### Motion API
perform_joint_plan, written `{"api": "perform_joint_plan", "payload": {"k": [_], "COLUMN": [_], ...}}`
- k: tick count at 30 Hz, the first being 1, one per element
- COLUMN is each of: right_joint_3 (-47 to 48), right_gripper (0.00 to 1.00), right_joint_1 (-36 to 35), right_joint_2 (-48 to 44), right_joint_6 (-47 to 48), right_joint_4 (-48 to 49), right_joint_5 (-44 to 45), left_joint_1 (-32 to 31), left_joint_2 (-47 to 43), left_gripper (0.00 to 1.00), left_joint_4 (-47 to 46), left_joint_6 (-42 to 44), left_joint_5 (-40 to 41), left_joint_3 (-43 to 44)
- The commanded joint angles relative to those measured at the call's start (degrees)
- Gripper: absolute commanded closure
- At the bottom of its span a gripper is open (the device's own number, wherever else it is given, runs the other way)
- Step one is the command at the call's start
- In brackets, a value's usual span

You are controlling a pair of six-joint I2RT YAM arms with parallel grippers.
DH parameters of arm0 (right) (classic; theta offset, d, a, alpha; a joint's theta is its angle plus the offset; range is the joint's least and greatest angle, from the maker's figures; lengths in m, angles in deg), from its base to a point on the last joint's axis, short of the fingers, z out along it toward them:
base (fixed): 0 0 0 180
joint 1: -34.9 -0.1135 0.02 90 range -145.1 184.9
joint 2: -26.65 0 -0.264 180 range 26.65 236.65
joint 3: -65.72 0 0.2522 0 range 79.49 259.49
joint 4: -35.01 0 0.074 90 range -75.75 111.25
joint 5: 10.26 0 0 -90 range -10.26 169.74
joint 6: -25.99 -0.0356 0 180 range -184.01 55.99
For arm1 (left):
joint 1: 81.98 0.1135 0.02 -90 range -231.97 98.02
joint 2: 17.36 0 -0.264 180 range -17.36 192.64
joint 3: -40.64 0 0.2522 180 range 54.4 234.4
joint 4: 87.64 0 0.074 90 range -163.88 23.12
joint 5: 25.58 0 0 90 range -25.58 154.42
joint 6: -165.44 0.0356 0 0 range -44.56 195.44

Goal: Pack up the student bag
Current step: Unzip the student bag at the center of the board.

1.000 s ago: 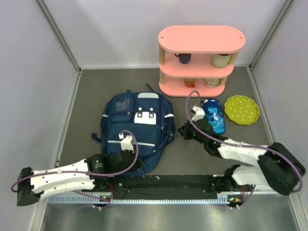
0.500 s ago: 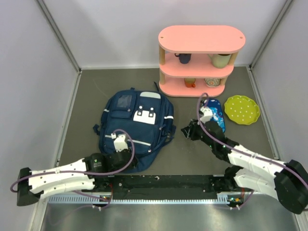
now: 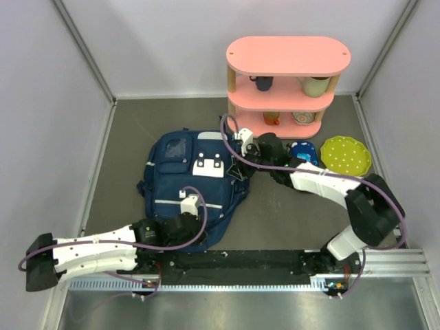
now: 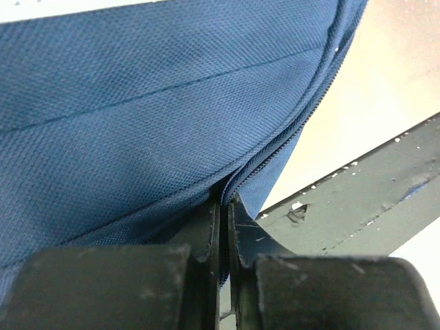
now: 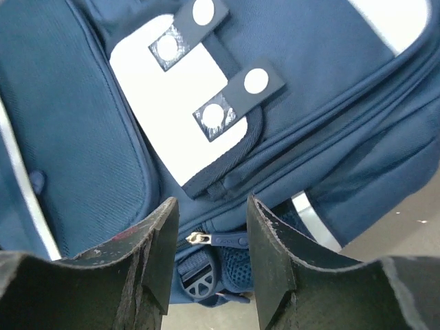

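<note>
The student bag (image 3: 192, 185) lies flat on the bench (image 3: 275, 213), front face up, left of centre, with its top end toward the pink shelf (image 3: 289, 55).

**Left arm.** The left fingers (image 4: 213, 227) are clenched on the seam at the bag's near edge. Blue fabric runs into the thin slit between them.

**Right arm.** The right fingers (image 5: 161, 234) are released and spread. They hover over the bag's right side, just below the white patch (image 5: 180, 113). A metal zipper pull (image 5: 197, 238) sits between them, untouched.

**Hazards, as judged from this position:**
- The pull is small and lies close to a strap buckle (image 5: 196, 283). If the right fingers close off-centre, they will probably catch strap or fabric instead.
- The left grip covers only a thin fold. A firm tug on the zipper could slip it free, and the whole bag would slide across the bench.
- A skewed pull may jam the zipper on the lining.
</note>
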Motion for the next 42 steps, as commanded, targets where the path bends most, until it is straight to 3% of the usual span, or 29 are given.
{"api": "perform_joint_plan", "payload": {"k": [1, 6, 14, 21, 30, 33, 36, 37, 42], "right_joint_3": [5.0, 4.2, 10.0, 11.2, 11.7, 10.4, 9.7, 9.6, 9.1], "right_gripper": [0.57, 0.57, 0.56, 0.57, 0.77, 0.79, 0.87, 0.94, 0.97], "right_joint_1": [0.2, 0.9, 2.3, 2.3, 1.8, 1.7, 1.5, 1.5, 0.8], "right_joint_2": [5.0, 6.0, 12.5, 13.5, 15.3, 14.6, 13.6, 13.3, 11.9], "right_joint_6": [11.8, 16.6, 19.1, 18.5, 15.9, 15.4, 14.8, 14.7, 14.1], "right_joint_4": [-8.5, -10.6, -16.8, -16.1, -17.0, -16.5, -15.9, -15.7, -15.4], "right_joint_5": [-6.0, -7.8, -15.7, -21.6, -27.6, -28.2, -28.2, -28.1, -27.6], "left_joint_1": [-0.4, -0.3, -0.3, -0.3, -0.4, -0.4, -0.4, -0.3, -0.3], "left_joint_2": [2.0, -4.5, -15.5, -21.5, -18.4, -18.0, -17.9, -17.7, -16.6], "left_gripper": [1.0, 1.0, 1.0, 1.0, 1.0, 1.0, 1.0, 1.0, 1.0], "left_joint_4": [-2.8, 2.2, 20.9, 21.8, 21.3, 20.8, 19.8, 19.6, 18.8], "left_joint_6": [0.6, -2.7, -12.9, -15.2, -14.8, -14.7, -14.5, -14.4, -13.8], "left_joint_5": [-5.8, 0.0, 10.6, 13.5, 14.2, 14.6, 14.7, 14.6, 14.4], "left_joint_3": [0.1, 0.4, 2.8, 1.3, 2.2, 2.2, 1.8, 1.8, 1.7]}}
